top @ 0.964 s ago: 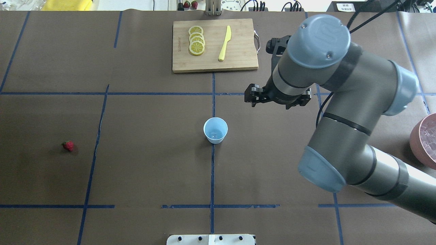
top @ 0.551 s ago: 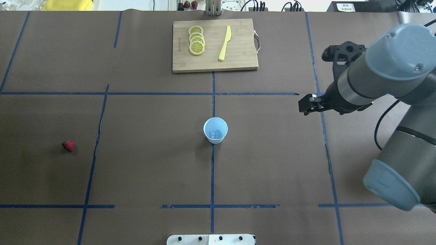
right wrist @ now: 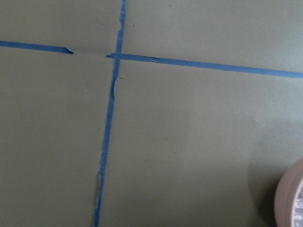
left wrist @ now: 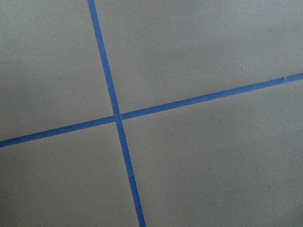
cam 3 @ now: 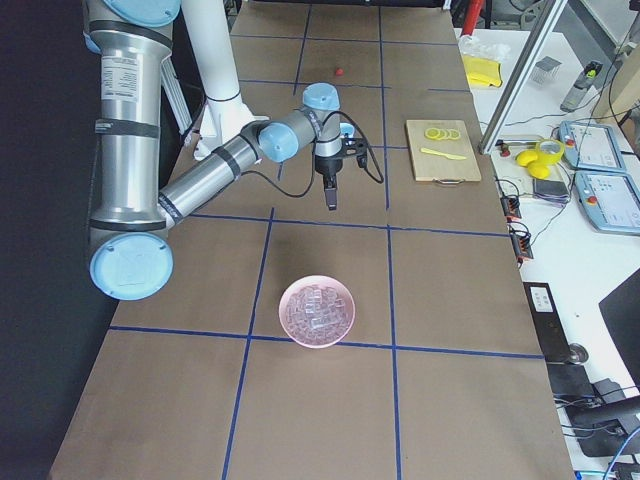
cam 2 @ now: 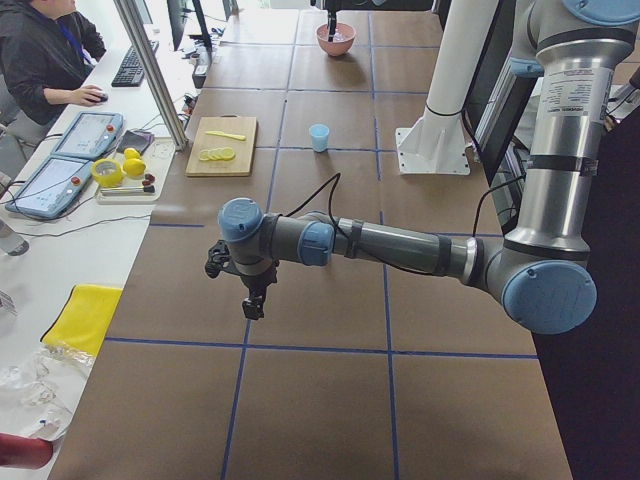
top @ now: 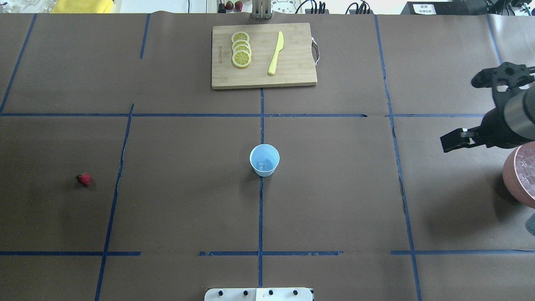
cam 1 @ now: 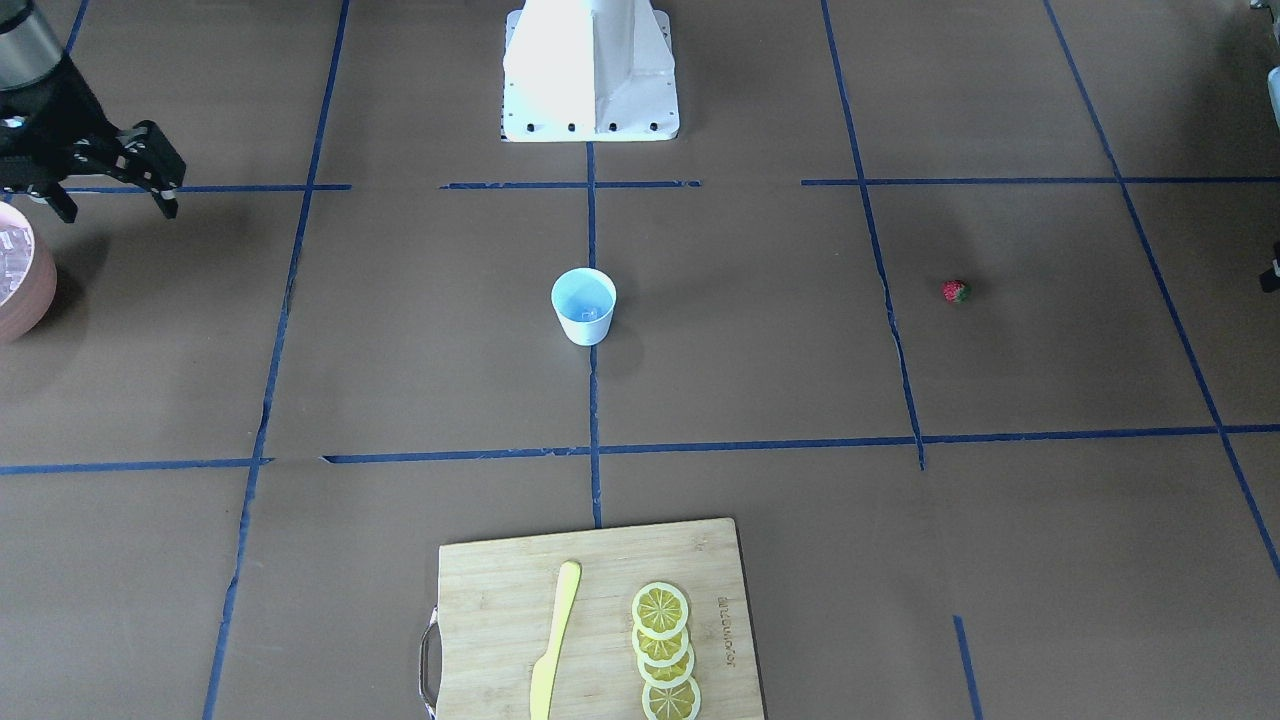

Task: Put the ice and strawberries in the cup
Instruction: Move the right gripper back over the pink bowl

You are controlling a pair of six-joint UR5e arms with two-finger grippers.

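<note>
Ice [top: 262, 166] lies in the cup [top: 266, 173] at the centre of the worktop [top: 334, 200]; the strawberry [top: 83, 179] waits far to its left, not yet moved. Your right tool [cam 1: 118, 208] hangs wide and empty beside the pink bowl [top: 508, 173]; whether the left tool [cam 2: 254, 304] is wide you cannot tell.

Below the right gripper [cam 1: 118, 210], a brown paper table covering [right wrist: 199, 142] fills the wrist camera's view. Two blue tape lines [right wrist: 203, 65] cross up and left of the tool's centre, with the tape torn just left of the crossing. At the lower right edge a pink bowl [right wrist: 287, 201] curves in, with a shadow beside it and what looks like ice [right wrist: 299, 208] inside.
</note>
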